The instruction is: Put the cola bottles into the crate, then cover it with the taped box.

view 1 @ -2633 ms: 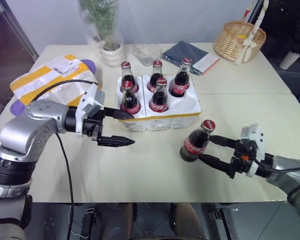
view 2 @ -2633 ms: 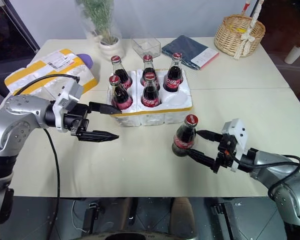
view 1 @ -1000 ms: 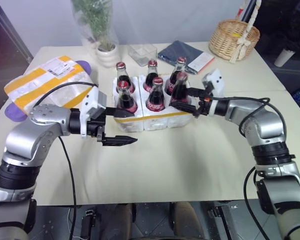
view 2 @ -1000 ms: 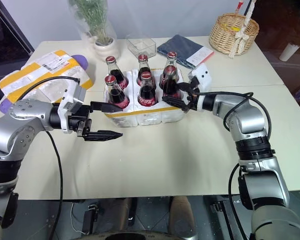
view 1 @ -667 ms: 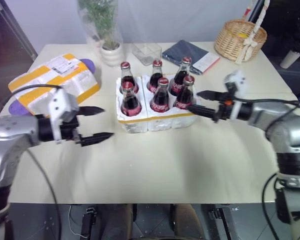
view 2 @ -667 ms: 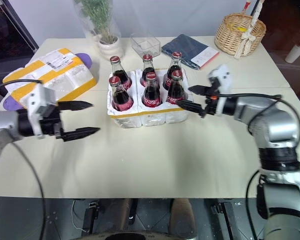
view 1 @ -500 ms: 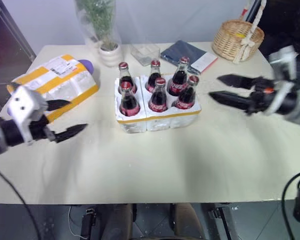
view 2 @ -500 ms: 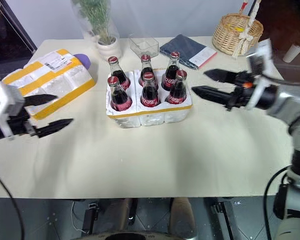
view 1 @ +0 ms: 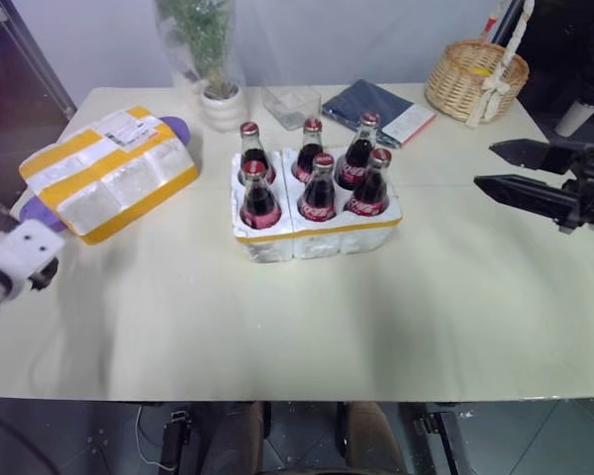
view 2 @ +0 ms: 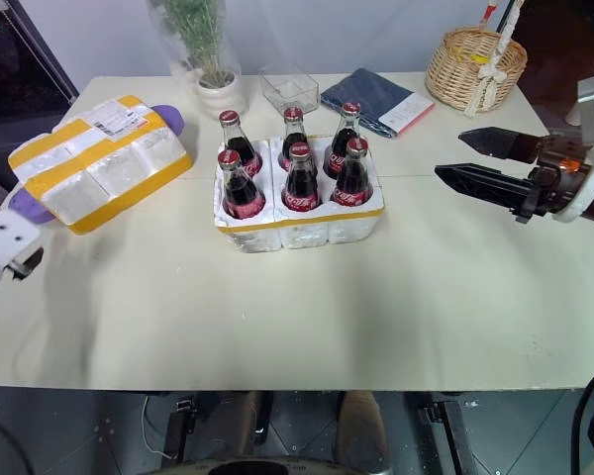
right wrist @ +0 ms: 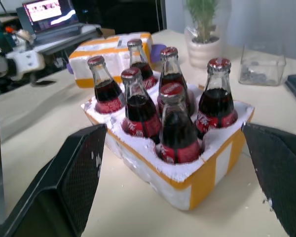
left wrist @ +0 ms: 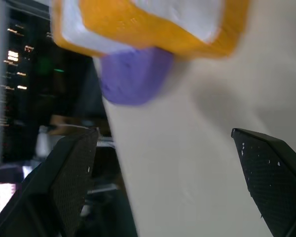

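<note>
With all six bottles (view 2: 300, 178) seated in the crate (view 2: 299, 224), our grippers, right (view 2: 472, 158) and left (left wrist: 167, 163), gape empty, free for the box (view 2: 99, 163)

Six cola bottles (view 2: 301, 178), one crate (view 2: 307, 229), one taped box (view 2: 99, 163).

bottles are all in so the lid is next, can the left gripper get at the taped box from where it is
Probably yes. The left gripper is open at the table's left edge, with the taped box just beyond it, and only bare table and a purple thing under the box between them.
</note>
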Motion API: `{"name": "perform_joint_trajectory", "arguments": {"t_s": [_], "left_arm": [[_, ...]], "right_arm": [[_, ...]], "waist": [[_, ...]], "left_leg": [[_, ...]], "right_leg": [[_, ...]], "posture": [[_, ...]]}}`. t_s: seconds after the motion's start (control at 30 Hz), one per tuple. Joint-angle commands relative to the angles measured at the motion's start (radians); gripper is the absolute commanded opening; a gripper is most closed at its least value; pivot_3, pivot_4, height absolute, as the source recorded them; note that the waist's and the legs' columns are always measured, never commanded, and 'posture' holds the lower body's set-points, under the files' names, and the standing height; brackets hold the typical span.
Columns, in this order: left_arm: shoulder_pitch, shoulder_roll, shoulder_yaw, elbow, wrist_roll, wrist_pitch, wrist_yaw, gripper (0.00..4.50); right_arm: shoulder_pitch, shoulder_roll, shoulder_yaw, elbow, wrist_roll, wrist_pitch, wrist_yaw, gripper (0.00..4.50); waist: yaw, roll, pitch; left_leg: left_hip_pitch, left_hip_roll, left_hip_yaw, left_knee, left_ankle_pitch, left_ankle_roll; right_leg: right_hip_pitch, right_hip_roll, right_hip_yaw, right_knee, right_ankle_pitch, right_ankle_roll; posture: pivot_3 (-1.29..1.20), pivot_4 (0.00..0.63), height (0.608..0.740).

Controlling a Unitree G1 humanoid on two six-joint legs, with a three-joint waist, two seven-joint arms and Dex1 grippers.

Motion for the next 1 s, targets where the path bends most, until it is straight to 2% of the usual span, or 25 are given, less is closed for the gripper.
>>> {"name": "perform_joint_trajectory", "arguments": {"t_s": [0.03,0.43,0.63,0.73,0.87,0.93,1.0], "left_arm": [[-0.099,-0.012,-0.071,0.173,0.081,-0.103,0.116,4.50],[-0.492,-0.055,-0.281,0.775,0.175,-0.328,0.251,4.50],[-0.600,-0.090,-0.348,0.949,0.201,-0.389,0.285,4.50],[-0.613,-0.099,-0.360,0.983,0.194,-0.406,0.282,3.69],[-0.629,-0.102,-0.358,1.006,0.184,-0.402,0.292,1.52],[-0.638,-0.098,-0.360,1.008,0.187,-0.402,0.299,0.58],[-0.651,-0.091,-0.365,1.006,0.193,-0.402,0.312,0.27]], "right_arm": [[0.022,-0.030,-0.060,-0.046,0.020,-0.004,-0.001,4.47],[0.085,-0.075,-0.165,-0.056,0.037,0.007,-0.009,4.47],[0.133,-0.076,-0.207,-0.088,0.041,0.011,-0.019,4.47],[0.153,-0.078,-0.233,-0.094,0.044,0.014,-0.027,4.50],[0.191,-0.073,-0.263,-0.106,0.025,-0.002,-0.036,4.50],[0.203,-0.072,-0.272,-0.105,0.023,-0.007,-0.037,4.50],[0.216,-0.069,-0.280,-0.100,0.021,-0.011,-0.036,4.50]], "waist": [[-0.004,0.000,0.000],[0.001,-0.001,-0.001],[-0.003,-0.002,-0.001],[-0.005,-0.002,-0.001],[-0.002,-0.002,-0.001],[0.000,-0.002,-0.001],[0.000,-0.002,-0.002]], "left_leg": [[0.000,0.000,0.000,0.000,0.000,0.000],[0.000,0.000,0.000,0.001,0.000,0.000],[0.000,-0.001,0.000,0.001,0.000,0.000],[0.000,-0.001,0.000,0.001,0.000,0.000],[0.001,-0.001,0.000,0.001,0.000,0.000],[0.001,-0.001,0.000,0.002,0.000,0.000],[0.001,-0.001,0.000,0.002,0.000,0.000]], "right_leg": [[0.000,0.000,0.000,0.000,0.000,0.000],[0.000,0.000,0.000,0.002,0.000,0.001],[0.000,0.000,0.000,0.002,0.001,0.001],[0.000,0.000,0.000,0.002,0.001,0.001],[0.001,0.000,0.000,0.002,0.001,0.001],[0.001,-0.001,0.000,0.002,0.001,0.001],[0.001,-0.001,0.000,0.002,0.001,0.001]], "posture": [[0.00,0.150,0.737],[0.00,0.150,0.737],[0.00,0.150,0.737],[0.00,0.150,0.737],[0.00,0.150,0.737],[0.00,0.150,0.737],[0.00,0.150,0.737]]}}
